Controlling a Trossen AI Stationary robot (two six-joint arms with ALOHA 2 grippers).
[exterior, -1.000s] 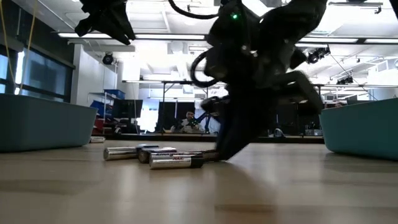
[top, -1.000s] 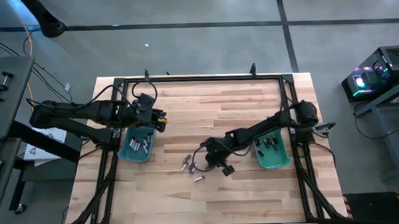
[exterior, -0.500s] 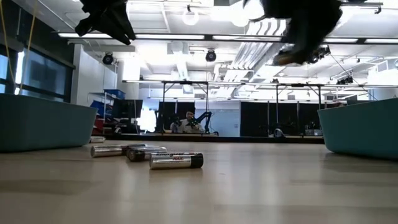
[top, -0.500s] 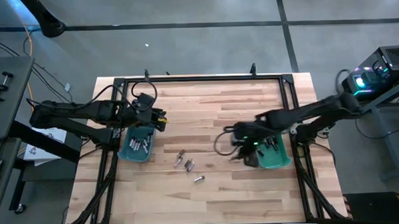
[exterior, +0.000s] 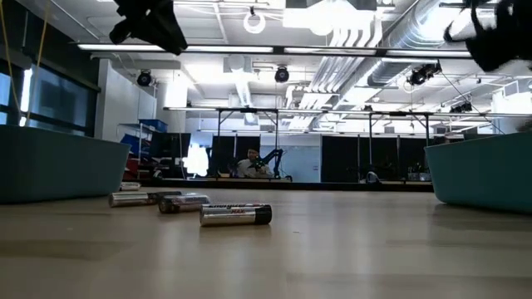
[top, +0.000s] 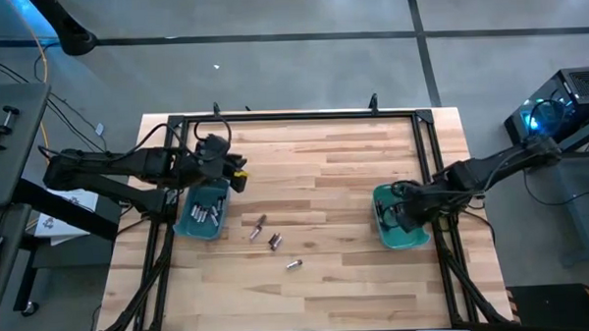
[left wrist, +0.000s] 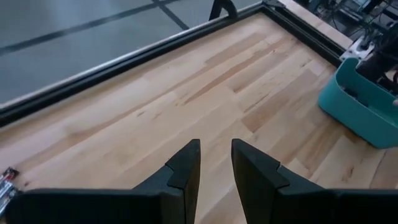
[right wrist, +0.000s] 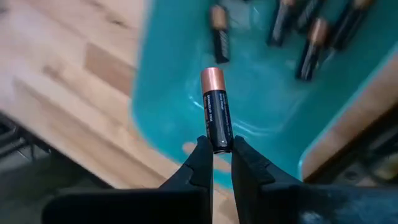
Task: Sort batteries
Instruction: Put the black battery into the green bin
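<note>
- The right pincer (right wrist: 216, 163) is clamped on one dark battery with a copper-brown end (right wrist: 215, 115), gripping it by its lower end so the cell juts straight forward from the fingertips, its long axis in line with the fingers.
- The relation the coming move turns on: that held cell hangs directly over the right teal bin (top: 391, 236), where other dark copper-ended cells (right wrist: 310, 43) already lie; judging by this, letting go should drop it among its own kind.
- In the high view the right pincer (top: 406, 213) sits over that bin at the right edge of the surface (top: 324, 174), so the right arm is the nearer one for this drop.
- The left pincer (left wrist: 214, 163) hovers near the left teal bin (top: 200, 216) with its fingers narrowly apart and nothing between them; that bin holds silvery cells.
- Four loose batteries (top: 274, 242) lie on the wooden surface between the two bins, closer to the left one; the low view shows them lying on their sides (exterior: 235, 215).
- Beyond the surface lies an open workshop with ceiling lights and a seated person far back (exterior: 252, 163).
</note>
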